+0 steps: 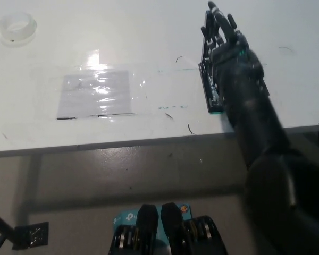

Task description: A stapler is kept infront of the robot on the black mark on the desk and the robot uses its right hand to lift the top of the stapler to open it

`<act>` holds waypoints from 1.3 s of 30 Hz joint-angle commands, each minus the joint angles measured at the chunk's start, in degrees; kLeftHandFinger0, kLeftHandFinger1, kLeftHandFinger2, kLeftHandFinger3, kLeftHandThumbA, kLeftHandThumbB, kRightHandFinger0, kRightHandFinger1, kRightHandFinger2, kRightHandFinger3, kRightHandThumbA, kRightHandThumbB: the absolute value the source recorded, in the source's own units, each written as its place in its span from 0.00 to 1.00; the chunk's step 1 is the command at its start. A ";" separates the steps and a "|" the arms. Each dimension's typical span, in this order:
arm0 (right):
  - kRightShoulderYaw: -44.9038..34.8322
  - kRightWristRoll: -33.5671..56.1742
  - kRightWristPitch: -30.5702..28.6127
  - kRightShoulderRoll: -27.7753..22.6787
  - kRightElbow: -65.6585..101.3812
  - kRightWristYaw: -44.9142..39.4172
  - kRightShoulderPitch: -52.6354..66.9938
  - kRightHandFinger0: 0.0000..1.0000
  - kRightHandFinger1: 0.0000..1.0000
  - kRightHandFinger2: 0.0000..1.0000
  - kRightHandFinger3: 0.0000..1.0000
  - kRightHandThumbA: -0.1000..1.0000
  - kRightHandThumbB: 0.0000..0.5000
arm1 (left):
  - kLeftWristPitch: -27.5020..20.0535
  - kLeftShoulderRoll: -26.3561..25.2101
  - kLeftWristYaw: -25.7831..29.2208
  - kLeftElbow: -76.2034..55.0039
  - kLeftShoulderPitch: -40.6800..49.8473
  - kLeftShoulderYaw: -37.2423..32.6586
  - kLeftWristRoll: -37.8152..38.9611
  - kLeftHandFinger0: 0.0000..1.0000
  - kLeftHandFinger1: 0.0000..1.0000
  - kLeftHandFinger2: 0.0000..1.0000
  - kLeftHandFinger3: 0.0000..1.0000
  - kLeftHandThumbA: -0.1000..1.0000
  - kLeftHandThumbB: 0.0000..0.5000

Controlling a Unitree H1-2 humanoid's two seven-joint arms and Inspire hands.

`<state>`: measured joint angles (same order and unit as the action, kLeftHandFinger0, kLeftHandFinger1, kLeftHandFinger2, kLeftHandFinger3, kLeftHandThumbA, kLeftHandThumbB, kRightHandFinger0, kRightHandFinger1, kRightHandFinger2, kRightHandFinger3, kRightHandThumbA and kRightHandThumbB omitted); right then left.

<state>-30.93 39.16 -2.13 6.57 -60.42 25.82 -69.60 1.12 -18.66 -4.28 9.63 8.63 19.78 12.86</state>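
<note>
Showing a white desk point(149, 32) running across the upper part of the view, its front edge slanting slightly. Lying flat near the middle: a clear plastic sheet point(95, 94), glaring under the light. Sitting at the far left corner: a roll of clear tape point(17, 27). Resting toward the right side: a black stapler point(208, 87), lengthwise away from the front edge. Carrying a few dark pen marks point(190, 129) scattered about.

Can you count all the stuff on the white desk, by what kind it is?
Stapler, black, under the right hand: 1
Roll of clear tape: 1
Shiny taped plastic sheet: 1
Total: 3
</note>
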 commanded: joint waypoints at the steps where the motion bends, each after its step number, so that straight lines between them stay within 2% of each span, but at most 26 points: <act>1: 1.61 1.98 9.02 4.52 19.77 1.28 4.63 0.50 0.56 0.68 0.89 1.00 0.00 | -1.26 -0.74 0.18 -1.19 0.23 1.07 0.48 0.40 0.53 0.68 0.80 1.00 0.26; 5: 2.88 2.55 13.88 6.64 29.77 3.17 9.92 0.49 0.56 0.67 0.90 1.00 0.00 | -1.88 -0.68 0.16 -0.60 -0.04 1.09 0.51 0.38 0.51 0.66 0.78 1.00 0.24; 6: 3.09 3.33 15.48 6.91 32.92 3.14 11.74 0.49 0.55 0.66 0.87 1.00 0.00 | -2.15 -0.55 0.18 -0.50 -0.05 1.07 0.50 0.39 0.52 0.66 0.79 1.00 0.28; 9: 3.33 3.76 16.65 7.09 35.08 3.23 12.81 0.51 0.55 0.66 0.87 1.00 0.00 | -2.17 -0.58 0.17 -0.51 -0.20 1.30 0.82 0.39 0.52 0.66 0.78 1.00 0.29; 12: 3.80 4.67 19.73 7.55 41.18 3.53 17.30 0.52 0.58 0.69 0.88 1.00 0.00 | -2.37 -0.68 0.29 -0.86 0.00 1.10 0.24 0.40 0.55 0.69 0.79 1.00 0.26; 14: 3.88 5.44 20.89 7.90 43.24 3.30 19.03 0.55 0.60 0.71 0.90 1.00 0.00 | -2.28 -0.78 0.32 -0.78 -0.22 1.40 0.59 0.40 0.53 0.67 0.79 1.00 0.25; 15: 3.70 6.24 21.92 8.10 44.52 3.33 20.19 0.57 0.61 0.71 0.92 1.00 0.00 | -2.12 -0.76 0.67 -0.95 -0.25 1.36 0.18 0.39 0.52 0.66 0.79 1.00 0.29; 16: 3.63 7.11 22.73 8.34 45.71 3.21 21.15 0.62 0.65 0.76 0.96 1.00 0.00 | -1.77 -0.73 0.70 -1.16 -0.22 1.39 0.28 0.38 0.52 0.66 0.78 1.00 0.32; 19: 3.55 7.64 25.06 9.10 47.97 4.38 23.91 0.64 0.65 0.75 0.94 1.00 0.01 | -1.83 -0.69 0.13 -1.34 -0.13 1.48 0.93 0.41 0.54 0.69 0.79 1.00 0.35; 20: 3.91 7.42 25.43 9.48 48.78 4.29 24.91 0.64 0.66 0.76 0.96 1.00 0.00 | -1.96 -0.68 0.12 -1.32 -0.11 1.48 0.87 0.41 0.54 0.69 0.80 1.00 0.37; 23: 4.52 7.54 27.14 10.99 51.18 4.80 28.06 0.63 0.64 0.74 0.96 1.00 0.00 | -1.98 -0.69 0.25 -1.47 -0.43 1.57 0.65 0.41 0.54 0.69 0.80 1.00 0.31; 26: 5.39 6.72 28.26 12.10 52.97 5.31 30.63 0.62 0.64 0.77 0.99 1.00 0.00 | -2.03 -0.73 0.19 -1.45 -0.39 1.56 0.58 0.42 0.55 0.70 0.82 1.00 0.33; 29: 5.39 6.95 28.77 12.62 53.70 5.87 31.51 0.62 0.64 0.75 0.97 1.00 0.00 | -1.96 -0.83 0.25 -1.26 -0.67 1.49 0.40 0.42 0.56 0.72 0.82 1.00 0.33; 30: 5.38 7.32 28.95 12.99 54.26 5.72 32.18 0.63 0.66 0.77 0.99 1.00 0.00 | -1.57 -0.79 0.32 -1.40 -0.72 1.54 0.55 0.42 0.56 0.71 0.82 1.00 0.33; 33: 6.89 7.76 29.06 14.07 56.44 6.04 34.73 0.64 0.69 0.81 0.97 1.00 0.00 | -1.55 -0.96 0.69 -1.75 -1.23 1.45 -0.03 0.45 0.56 0.69 0.81 1.00 0.30; 37: 9.65 8.68 29.06 14.25 58.03 6.92 38.74 0.62 0.67 0.77 0.96 1.00 0.00 | -1.75 -1.01 0.40 -1.52 -1.11 1.60 0.35 0.45 0.56 0.71 0.83 1.00 0.28; 39: 10.73 9.12 29.06 13.68 58.43 7.01 40.10 0.64 0.68 0.77 0.99 1.00 0.00 | -1.99 -0.89 0.30 -1.50 -1.04 1.80 0.69 0.42 0.54 0.68 0.82 1.00 0.26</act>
<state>-22.81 45.61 25.99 17.95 -4.93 32.23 -32.26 1.03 -18.67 -4.16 9.45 7.69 20.44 12.96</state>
